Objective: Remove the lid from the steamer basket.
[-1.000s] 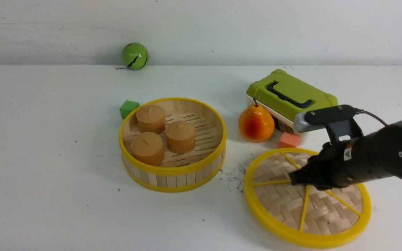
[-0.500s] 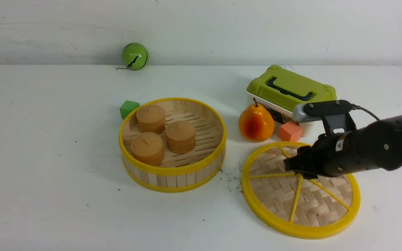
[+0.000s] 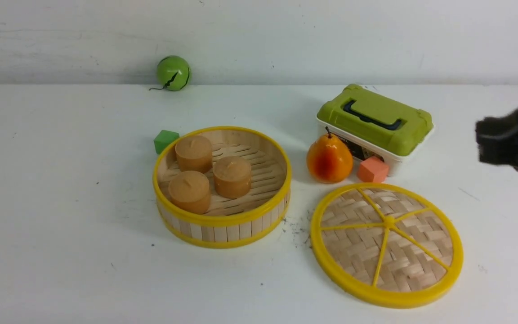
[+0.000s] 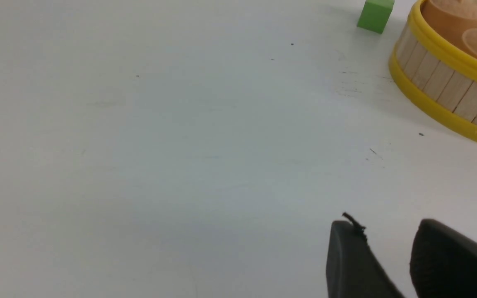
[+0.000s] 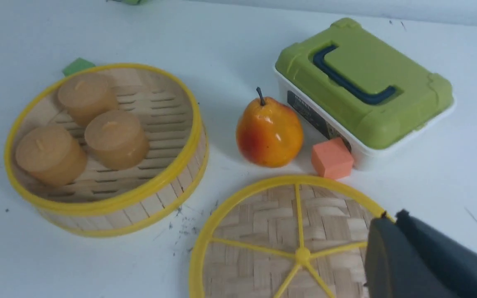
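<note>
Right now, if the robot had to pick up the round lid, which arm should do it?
Probably the right. The right gripper hangs near the lid, which lies on the table to the right of the steamer basket. The left gripper is beyond the basket's other side.

The lid point(image 5: 288, 231) lies flat beside the open steamer basket point(image 5: 139, 209), near a pear point(image 5: 269, 132) and orange cube point(image 5: 332, 158).

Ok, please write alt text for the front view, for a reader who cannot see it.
The round bamboo lid lies flat on the white table, right of the open steamer basket holding three tan cylinders. Behind it stand a pear, an orange cube and a green-lidded box.
</note>
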`<act>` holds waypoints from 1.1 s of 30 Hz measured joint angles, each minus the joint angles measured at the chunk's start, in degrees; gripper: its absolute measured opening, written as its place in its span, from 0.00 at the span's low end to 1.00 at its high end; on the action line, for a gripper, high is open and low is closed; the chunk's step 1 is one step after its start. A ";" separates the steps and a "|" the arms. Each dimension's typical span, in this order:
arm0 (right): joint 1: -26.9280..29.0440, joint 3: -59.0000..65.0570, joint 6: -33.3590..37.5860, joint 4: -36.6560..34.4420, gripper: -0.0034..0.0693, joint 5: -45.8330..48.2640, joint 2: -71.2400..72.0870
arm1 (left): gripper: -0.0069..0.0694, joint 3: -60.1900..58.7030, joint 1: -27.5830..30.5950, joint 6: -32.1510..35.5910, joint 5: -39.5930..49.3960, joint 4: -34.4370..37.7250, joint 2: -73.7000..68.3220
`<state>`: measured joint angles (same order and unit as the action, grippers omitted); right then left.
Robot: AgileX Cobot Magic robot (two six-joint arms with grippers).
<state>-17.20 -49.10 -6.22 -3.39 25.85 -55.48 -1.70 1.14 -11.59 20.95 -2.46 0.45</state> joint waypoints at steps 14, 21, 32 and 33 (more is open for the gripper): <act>0.00 8.19 0.46 -0.27 0.02 2.96 24.05 | 0.40 0.00 0.00 0.00 0.05 0.00 0.00; 0.00 8.19 0.57 5.86 0.02 2.96 27.99 | 0.40 0.00 0.00 0.00 0.05 0.00 0.00; 0.00 10.47 0.56 9.70 0.03 2.08 28.57 | 0.40 0.00 0.00 0.00 0.05 0.00 0.00; 0.00 11.36 0.29 10.07 0.03 1.66 28.71 | 0.40 0.00 0.00 0.00 0.05 0.00 0.00</act>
<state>-17.20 -37.74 -5.93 6.68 27.51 -26.77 -1.70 1.14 -11.59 20.99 -2.46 0.45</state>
